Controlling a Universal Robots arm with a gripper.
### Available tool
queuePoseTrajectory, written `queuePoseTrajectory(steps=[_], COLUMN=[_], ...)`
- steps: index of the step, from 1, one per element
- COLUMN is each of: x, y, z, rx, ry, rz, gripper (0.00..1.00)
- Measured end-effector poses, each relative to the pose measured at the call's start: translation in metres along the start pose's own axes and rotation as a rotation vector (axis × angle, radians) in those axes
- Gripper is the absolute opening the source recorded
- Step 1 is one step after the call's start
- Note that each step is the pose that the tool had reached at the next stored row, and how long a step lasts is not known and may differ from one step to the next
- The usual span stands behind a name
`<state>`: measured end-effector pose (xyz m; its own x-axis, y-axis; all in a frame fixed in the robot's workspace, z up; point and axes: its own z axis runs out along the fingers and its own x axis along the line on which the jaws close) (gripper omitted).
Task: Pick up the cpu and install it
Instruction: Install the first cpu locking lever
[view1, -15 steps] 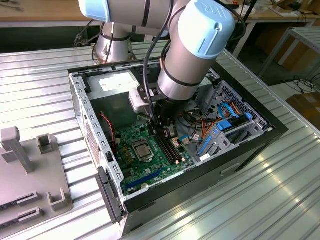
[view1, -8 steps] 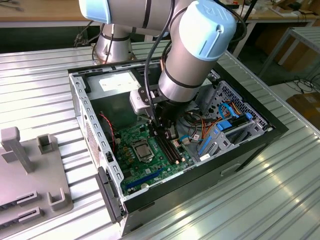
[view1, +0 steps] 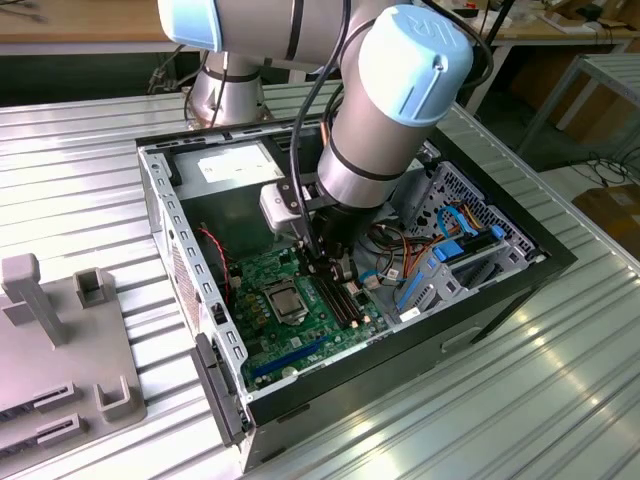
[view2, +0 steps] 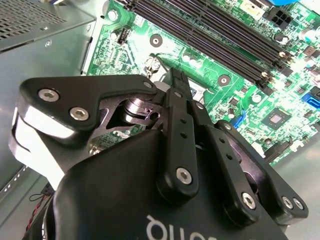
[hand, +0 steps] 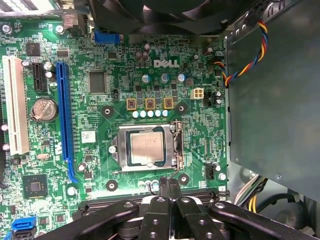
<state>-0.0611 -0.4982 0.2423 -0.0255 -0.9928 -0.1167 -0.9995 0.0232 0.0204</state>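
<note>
The claw (hand: 169, 186) hangs low over the green motherboard (hand: 125, 90), its black fingers (view2: 176, 92) pressed together with nothing between them. In the first wrist view the cpu (hand: 146, 148) lies flat in its socket (hand: 176, 145), at about eleven o'clock from the fingertips, close by but apart. In the exterior view the open computer case (view1: 190, 270) sits on the ribbed metal table (view1: 70, 190), with a grey fixture (view1: 60, 340) at nine o'clock from the case.

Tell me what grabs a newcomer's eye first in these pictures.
The big grey and pale-blue robot arm reaching down into the open computer case on the ribbed metal table dominates the exterior view. In the first wrist view, the silver cpu sits in its socket on the green motherboard, with the black gripper shut beside the socket.
</note>
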Motion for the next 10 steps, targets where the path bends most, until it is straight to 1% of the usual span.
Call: queuePoseTrajectory(steps=[8, 10], x=[0.0001, 0.0001], y=[0.0000, -0.0001], z=[0.0005, 0.0009], rx=[0.0001, 0.0002], ry=[-0.0002, 0.0013], rz=[0.000, 0.000], gripper=[0.11, 0.11])
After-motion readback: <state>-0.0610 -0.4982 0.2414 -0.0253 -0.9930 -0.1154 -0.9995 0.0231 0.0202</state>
